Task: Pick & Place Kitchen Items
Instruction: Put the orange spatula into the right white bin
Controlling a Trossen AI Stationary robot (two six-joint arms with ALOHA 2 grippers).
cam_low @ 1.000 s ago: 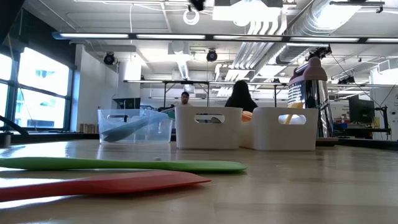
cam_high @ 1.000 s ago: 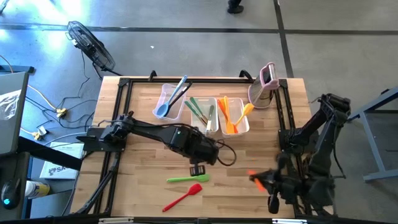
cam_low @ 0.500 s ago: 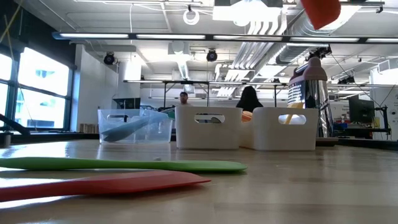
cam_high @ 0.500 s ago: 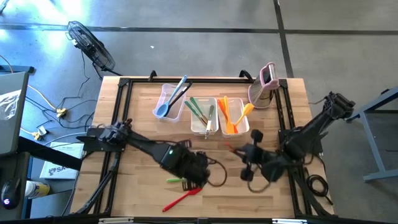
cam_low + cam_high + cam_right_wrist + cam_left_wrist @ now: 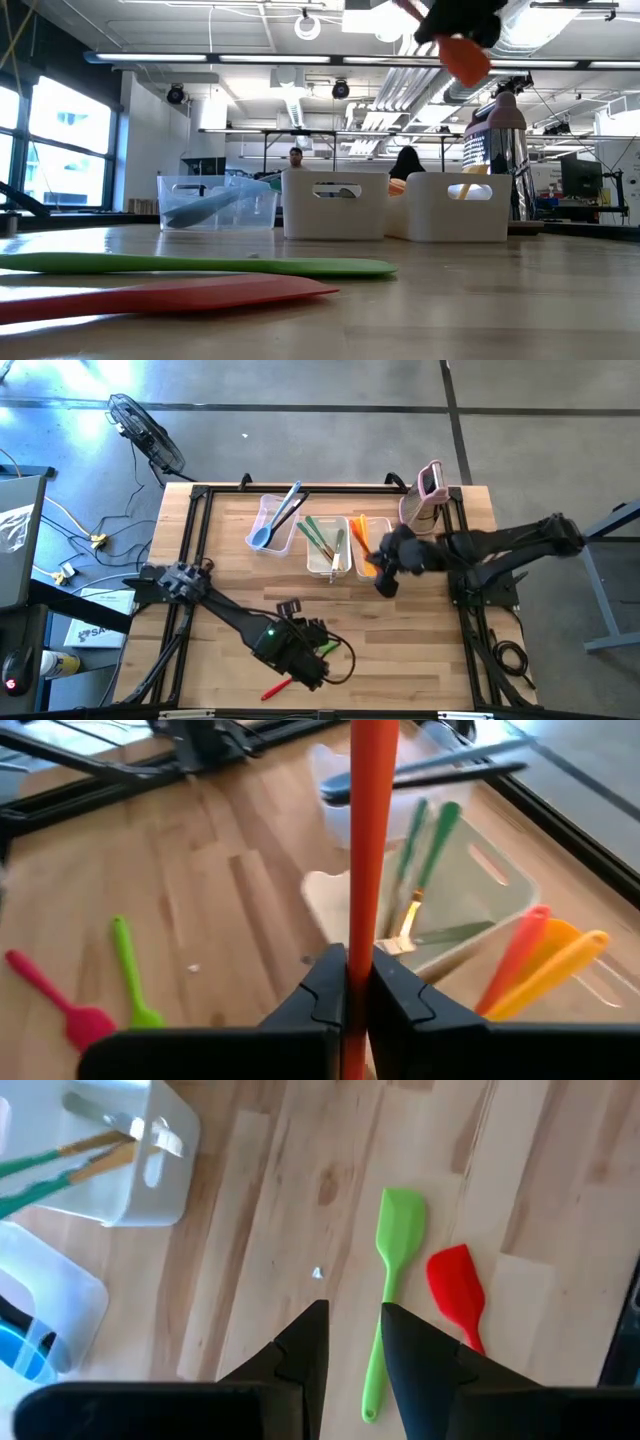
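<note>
The right gripper [image 5: 357,982] was clamped on the handle of an orange spatula [image 5: 372,830], held in the air with its blade hanging below the fingers. Directly beneath and just ahead of it lay the bin [image 5: 380,526] that already held orange and yellow utensils [image 5: 540,968], so the drop looked to call only for lowering, the handle's long axis running forward from the fingers toward the row of bins. The left gripper [image 5: 348,1342], fingers slightly apart and holding nothing, hovered at the near edge; the green spatula [image 5: 393,1275] lay just ahead, lengthwise away from it, handle end nearest, with the red spatula [image 5: 457,1292] beside it. The low view showed the orange blade [image 5: 463,58] high above the bins; the high view hid that blade under the arm.
</note>
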